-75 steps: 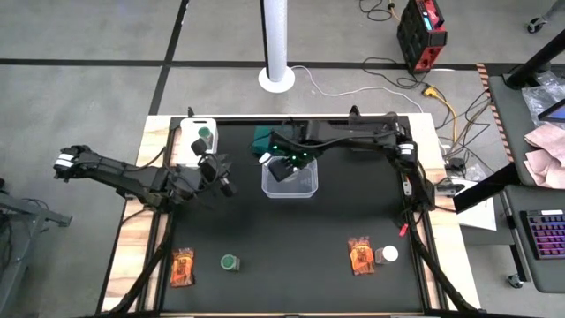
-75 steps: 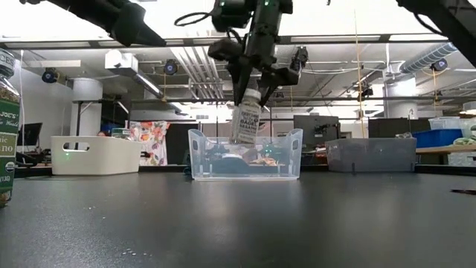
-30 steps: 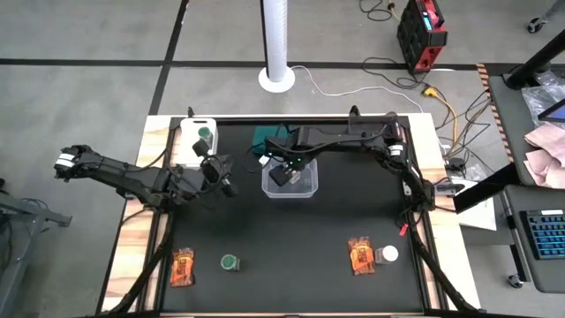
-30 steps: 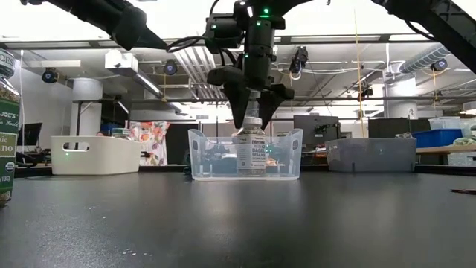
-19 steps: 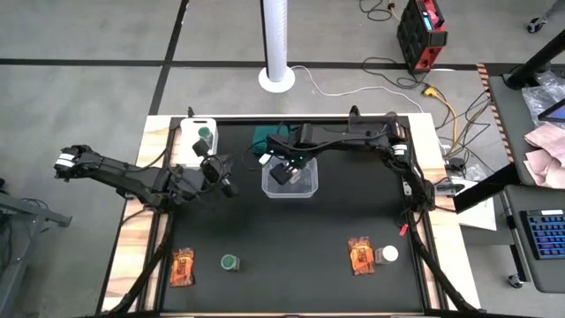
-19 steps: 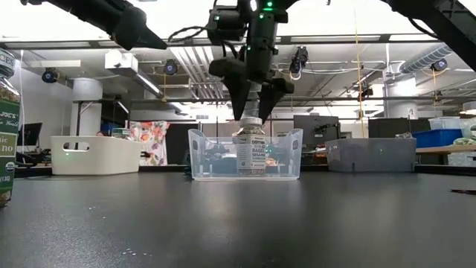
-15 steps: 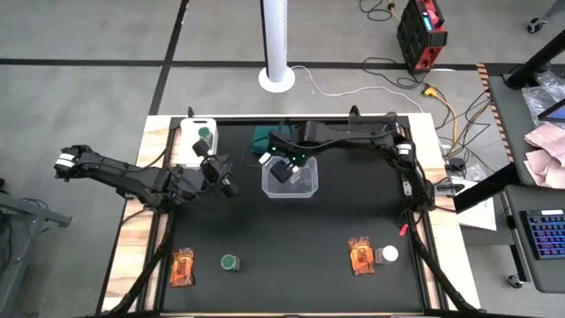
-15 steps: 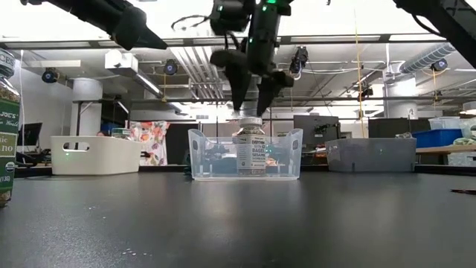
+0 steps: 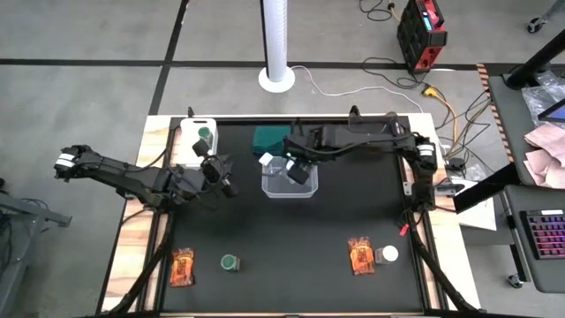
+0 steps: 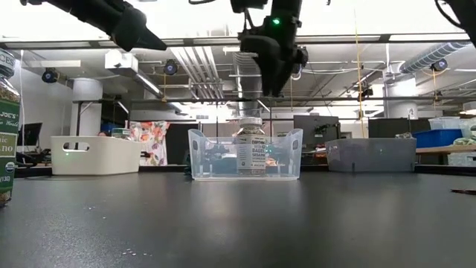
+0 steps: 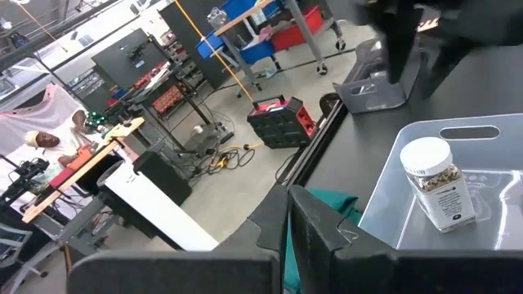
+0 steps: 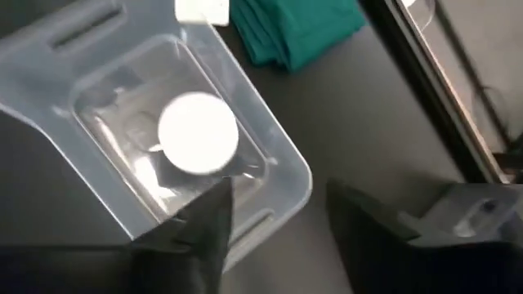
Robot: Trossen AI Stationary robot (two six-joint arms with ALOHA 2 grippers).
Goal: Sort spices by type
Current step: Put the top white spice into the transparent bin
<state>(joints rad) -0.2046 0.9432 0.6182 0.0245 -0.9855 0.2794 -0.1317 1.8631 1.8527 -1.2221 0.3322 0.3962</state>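
Lifted clear since a moment ago, the right claw point(image 10: 274, 88) hangs open above the white-lidded jar point(image 10: 251, 146), left standing upright inside the clear bin point(image 9: 311, 191) on its own.

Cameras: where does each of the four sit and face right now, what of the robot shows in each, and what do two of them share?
High view: overhead, straight down; both arms, right pincer over the clear bin.
Low view: table height, level across; white-lidded jar upright in the bin, right pincer above.
Left wrist view: on the left arm, toward bin and jar; left pincer shut.
Right wrist view: down onto the jar's lid; its open fingers.
Shared: both wrist views show the same jar.
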